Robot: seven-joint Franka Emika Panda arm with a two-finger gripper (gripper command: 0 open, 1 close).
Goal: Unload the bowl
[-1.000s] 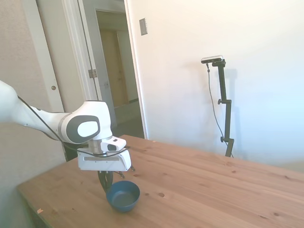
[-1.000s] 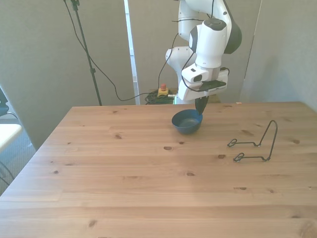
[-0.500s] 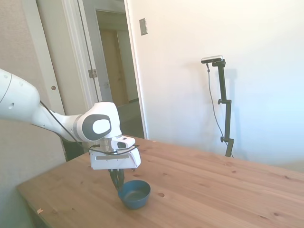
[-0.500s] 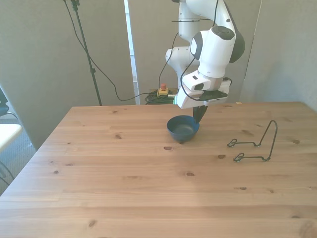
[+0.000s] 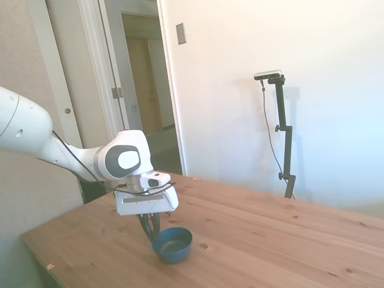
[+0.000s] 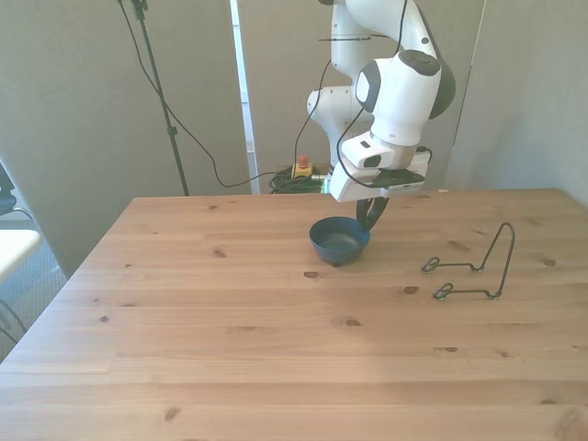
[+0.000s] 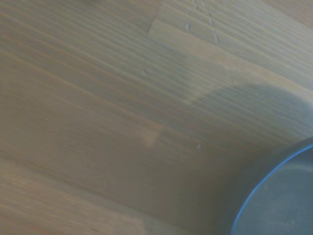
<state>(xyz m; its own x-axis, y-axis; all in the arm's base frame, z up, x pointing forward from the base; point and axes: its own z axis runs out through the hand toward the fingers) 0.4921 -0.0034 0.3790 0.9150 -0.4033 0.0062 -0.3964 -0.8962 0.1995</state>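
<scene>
The small dark blue bowl (image 6: 340,241) (image 5: 173,244) sits upright on the wooden table, toward its far side. My gripper (image 6: 371,219) (image 5: 151,231) hangs at the bowl's rim on the side nearest the robot's base. Its fingers are spread, one on each side of the rim, and are open. In the wrist view only a curved piece of the bowl (image 7: 281,196) shows, with bare wood beside it. The bowl looks empty inside.
A small dark wire rack (image 6: 473,266) stands on the table at the front view's right, well apart from the bowl. The table's far edge (image 6: 276,198) runs just behind the gripper.
The arm moved the bowl a short way out from the table's far edge. The fingers, shut on the rim before, now stand apart.
</scene>
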